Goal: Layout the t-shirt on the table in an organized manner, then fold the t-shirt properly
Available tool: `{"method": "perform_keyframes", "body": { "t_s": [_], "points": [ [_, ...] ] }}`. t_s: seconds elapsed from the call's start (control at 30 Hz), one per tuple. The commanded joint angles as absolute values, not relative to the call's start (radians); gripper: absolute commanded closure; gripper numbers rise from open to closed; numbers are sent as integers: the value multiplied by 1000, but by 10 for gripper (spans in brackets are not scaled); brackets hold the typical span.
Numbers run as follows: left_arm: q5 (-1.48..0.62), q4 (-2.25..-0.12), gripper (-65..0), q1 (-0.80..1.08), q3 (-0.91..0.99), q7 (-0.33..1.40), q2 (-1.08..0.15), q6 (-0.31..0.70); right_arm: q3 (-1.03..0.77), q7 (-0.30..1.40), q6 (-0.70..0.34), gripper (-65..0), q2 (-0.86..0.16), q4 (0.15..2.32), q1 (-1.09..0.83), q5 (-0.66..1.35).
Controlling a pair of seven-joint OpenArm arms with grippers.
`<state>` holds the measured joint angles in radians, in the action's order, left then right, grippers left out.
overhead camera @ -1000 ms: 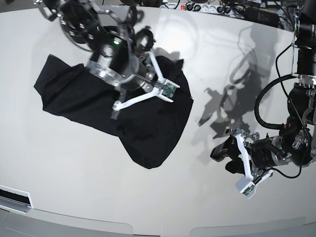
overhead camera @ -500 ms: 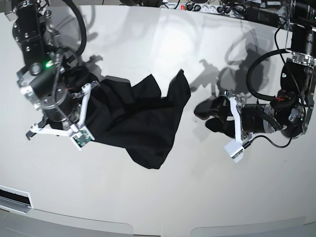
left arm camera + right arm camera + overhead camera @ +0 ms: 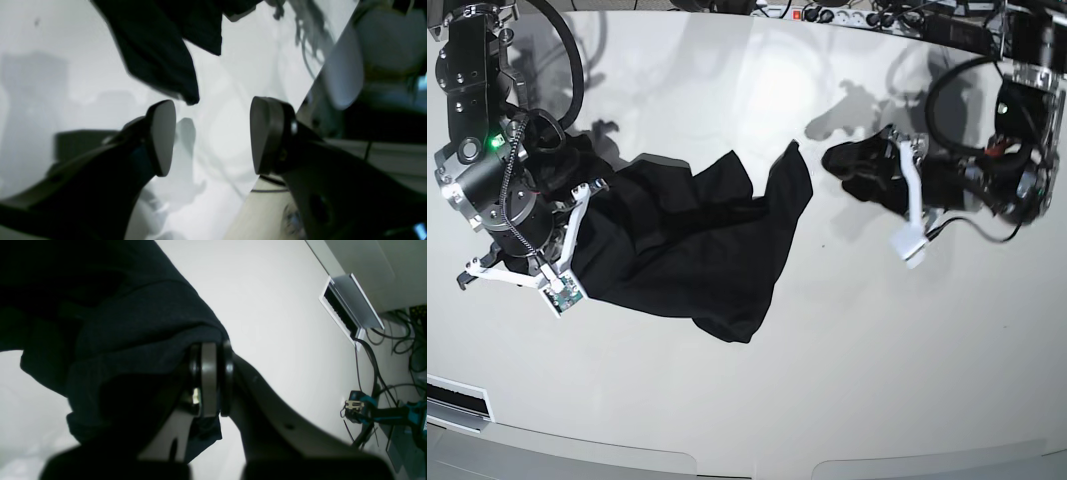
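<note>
The black t-shirt lies crumpled on the white table, left of centre, with one corner sticking up toward the far right. My right gripper is shut on a fold of the t-shirt at its left edge. In the base view its fingers blend into the dark cloth. My left gripper hovers open just right of the shirt's raised corner, apart from it. Nothing sits between its pads, and that corner of the t-shirt hangs just beyond them.
A white slotted box sits at the table's front left edge. A power strip and cables run along the far edge. Bare tabletop stretches in front of and to the right of the shirt.
My right gripper has dragged the shirt's left part from the middle out to the left. My left arm has moved from the front right toward the far side, nearer the shirt's right corner.
</note>
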<state>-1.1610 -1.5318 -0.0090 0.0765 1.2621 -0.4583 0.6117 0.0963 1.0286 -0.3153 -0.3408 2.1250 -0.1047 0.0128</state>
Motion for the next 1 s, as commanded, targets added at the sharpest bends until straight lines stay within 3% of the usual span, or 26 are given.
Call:
{"method": "perform_keyframes", "body": {
  "t_s": [0.0, 0.23, 0.4, 0.53, 0.73, 0.97],
  "points": [
    [-1195, -1547, -364, -4, 126, 1249, -459, 621, 91, 1006, -313, 0, -350, 2140, -91, 20],
    [-1122, -1547, -364, 131, 376, 1141, -281, 617, 91, 1006, -357, 0, -349, 2140, -91, 86],
    [-995, -1547, -365, 175, 362, 1082, -186, 601, 91, 1007, -356, 0, -350, 2140, -91, 86],
    [-836, -1546, -365, 174, 358, 1014, -135, 491, 91, 1007, -356, 0, -350, 2130, -91, 87],
    [-731, -1546, -370, 174, 253, 966, -127, 473, 91, 1007, -384, 0, -349, 2123, -91, 107],
    [-584, -1474, -378, 162, 116, 833, -127, 380, 91, 1007, -386, 0, -349, 2123, -91, 109]
  ]
}}
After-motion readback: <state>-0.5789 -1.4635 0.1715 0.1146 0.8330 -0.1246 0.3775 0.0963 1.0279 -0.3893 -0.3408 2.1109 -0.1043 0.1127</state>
